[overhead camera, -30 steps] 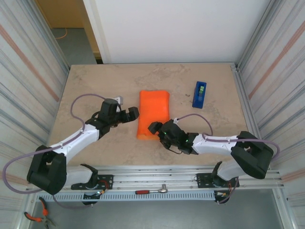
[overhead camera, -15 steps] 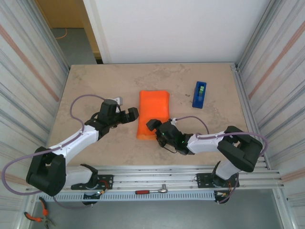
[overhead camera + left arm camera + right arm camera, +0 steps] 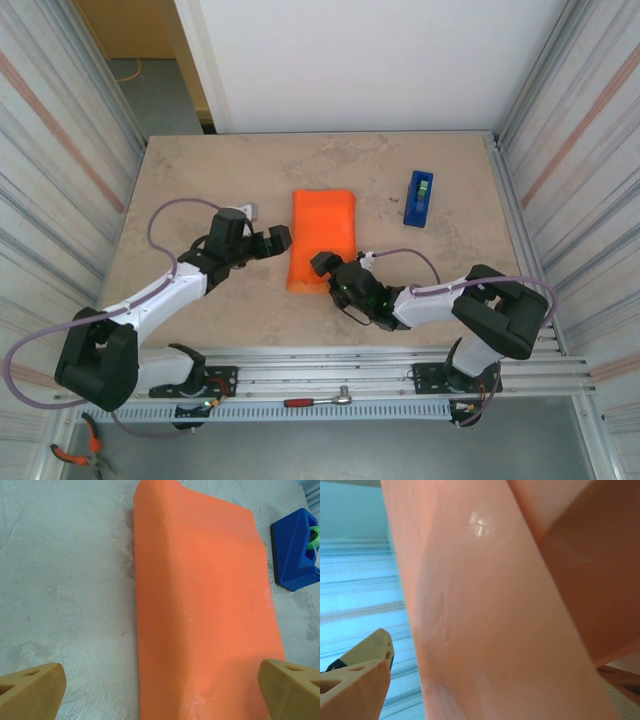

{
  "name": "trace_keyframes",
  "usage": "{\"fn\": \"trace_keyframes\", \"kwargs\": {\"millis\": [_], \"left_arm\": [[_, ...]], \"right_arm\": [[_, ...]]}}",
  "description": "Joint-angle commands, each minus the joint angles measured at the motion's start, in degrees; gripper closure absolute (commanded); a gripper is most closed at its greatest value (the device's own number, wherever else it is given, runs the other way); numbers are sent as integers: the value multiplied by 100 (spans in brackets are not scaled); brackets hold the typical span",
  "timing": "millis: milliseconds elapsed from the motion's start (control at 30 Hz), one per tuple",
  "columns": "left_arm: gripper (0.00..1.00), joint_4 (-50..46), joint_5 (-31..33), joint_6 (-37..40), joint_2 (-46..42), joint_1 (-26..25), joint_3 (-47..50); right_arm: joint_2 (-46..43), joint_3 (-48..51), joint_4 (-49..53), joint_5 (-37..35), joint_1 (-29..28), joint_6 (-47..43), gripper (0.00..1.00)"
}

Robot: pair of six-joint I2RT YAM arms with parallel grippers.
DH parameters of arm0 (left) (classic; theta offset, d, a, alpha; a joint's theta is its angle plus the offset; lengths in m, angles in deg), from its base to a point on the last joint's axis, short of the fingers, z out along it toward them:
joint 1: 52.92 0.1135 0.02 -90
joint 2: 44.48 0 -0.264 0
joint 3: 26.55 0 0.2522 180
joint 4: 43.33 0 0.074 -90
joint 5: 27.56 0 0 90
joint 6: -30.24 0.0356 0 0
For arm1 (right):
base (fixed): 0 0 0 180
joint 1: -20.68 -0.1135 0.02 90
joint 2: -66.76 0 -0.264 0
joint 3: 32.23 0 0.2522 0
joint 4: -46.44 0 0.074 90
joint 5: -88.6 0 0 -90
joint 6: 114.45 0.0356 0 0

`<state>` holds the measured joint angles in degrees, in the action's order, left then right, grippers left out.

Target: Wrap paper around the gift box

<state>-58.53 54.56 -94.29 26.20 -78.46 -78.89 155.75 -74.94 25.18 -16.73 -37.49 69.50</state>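
Observation:
The orange paper [image 3: 323,235] lies folded into a long bundle mid-table, bulging over what it covers; the gift box is hidden under it. My left gripper [image 3: 272,243] stands open at the bundle's left side. In the left wrist view its tan fingertips [image 3: 35,690] straddle the near part of the paper [image 3: 200,605] without touching it. My right gripper [image 3: 325,270] sits at the bundle's near end, tilted upward. There a pale orange surface [image 3: 485,605] fills the space between the widely spread jaws, and the left fingertip [image 3: 355,680] stays just apart from it.
A blue tape dispenser [image 3: 419,198] with a green roll stands to the right of the paper, also seen as the blue tape dispenser [image 3: 295,550] in the left wrist view. Corrugated walls [image 3: 60,160] close in both sides. Bare beige tabletop [image 3: 200,170] surrounds the bundle.
My right gripper has turned slightly at the paper's near end, its elbow moving inward. The left arm and the paper have not moved.

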Motion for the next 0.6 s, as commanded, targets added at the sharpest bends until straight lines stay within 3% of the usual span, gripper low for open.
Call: {"fn": "trace_keyframes", "kwargs": {"millis": [0,200,567], "left_arm": [[1,140,-82,25,-130,23,99],[1,143,-100,25,-153,23,117],[1,239,-178,7,-89,23,145]], "right_arm": [[-101,82,-167,-344,-18,-149,11],[-117,136,-481,-413,-15,-334,18],[-425,-44,-58,-543,-165,-736,24]]}}
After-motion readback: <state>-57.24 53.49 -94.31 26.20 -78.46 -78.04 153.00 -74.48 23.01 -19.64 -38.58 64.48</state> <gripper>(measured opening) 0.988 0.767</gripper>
